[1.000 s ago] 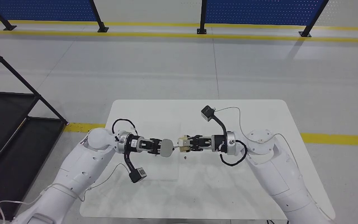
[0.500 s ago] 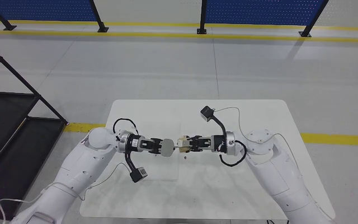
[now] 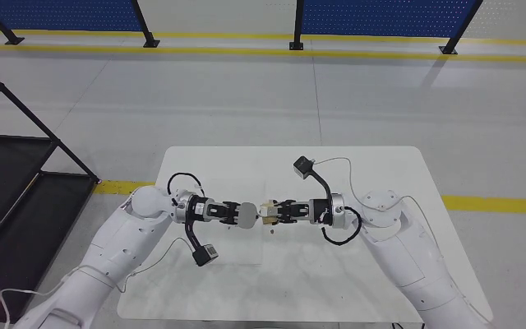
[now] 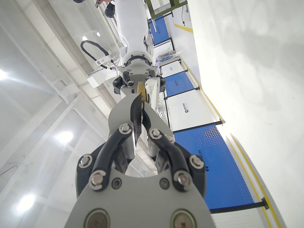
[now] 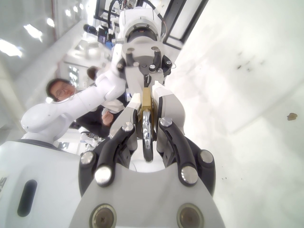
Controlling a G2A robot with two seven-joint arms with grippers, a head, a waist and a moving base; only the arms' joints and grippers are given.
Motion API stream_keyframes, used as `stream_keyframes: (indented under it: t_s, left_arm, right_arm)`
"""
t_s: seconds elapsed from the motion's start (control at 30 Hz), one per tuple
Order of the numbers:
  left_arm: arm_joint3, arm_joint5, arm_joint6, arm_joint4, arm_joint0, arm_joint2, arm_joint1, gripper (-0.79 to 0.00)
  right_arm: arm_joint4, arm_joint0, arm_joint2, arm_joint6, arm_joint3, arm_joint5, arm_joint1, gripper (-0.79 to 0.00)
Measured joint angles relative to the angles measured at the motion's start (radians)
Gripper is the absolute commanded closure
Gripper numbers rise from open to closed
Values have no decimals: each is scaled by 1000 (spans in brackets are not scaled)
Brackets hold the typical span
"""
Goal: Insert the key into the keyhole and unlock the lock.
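Both arms meet above the middle of the white table (image 3: 370, 271). A brass padlock (image 5: 146, 100) with a silver shackle (image 5: 146, 131) sits in my right gripper (image 5: 145, 96), whose fingers are shut on its sides. My left gripper (image 4: 142, 104) faces it tip to tip and is shut on the key, which is almost wholly hidden between the ridged pads (image 4: 135, 117). Just past those fingertips shows the lock's brass end (image 4: 140, 90). From above, the left gripper (image 3: 245, 215) and the lock (image 3: 266, 210) nearly touch.
A tiny dark speck (image 3: 269, 233) lies on the table under the grippers, and a small brownish crumb (image 5: 291, 116) lies off to one side. A black rack (image 3: 33, 197) stands left of the table. Blue fence panels (image 3: 386, 16) line the far floor.
The two grippers have narrowed the small gap between them: the left one edged right and the lock edged left. Both grips are unchanged.
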Motion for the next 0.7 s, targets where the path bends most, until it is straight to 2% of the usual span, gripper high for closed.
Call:
stream_keyframes:
  t_s: [0.57,0.6,0.63,0.7]
  left_arm:
    - [6,10,-10,-4,-8,21,-3,0]
    - [8,11,-12,-5,-8,21,-3,-314]
    - [10,12,-13,-5,-8,21,-3,-779]
    - [14,13,-15,-9,-9,21,-3,-785]
  right_arm:
    - [10,2,-7,-6,0,-6,5,0]
    - [11,2,-7,-7,0,-5,6,0]
    - [12,2,-7,-7,0,-5,6,0]
    - [15,2,-7,-7,0,-7,7,0]
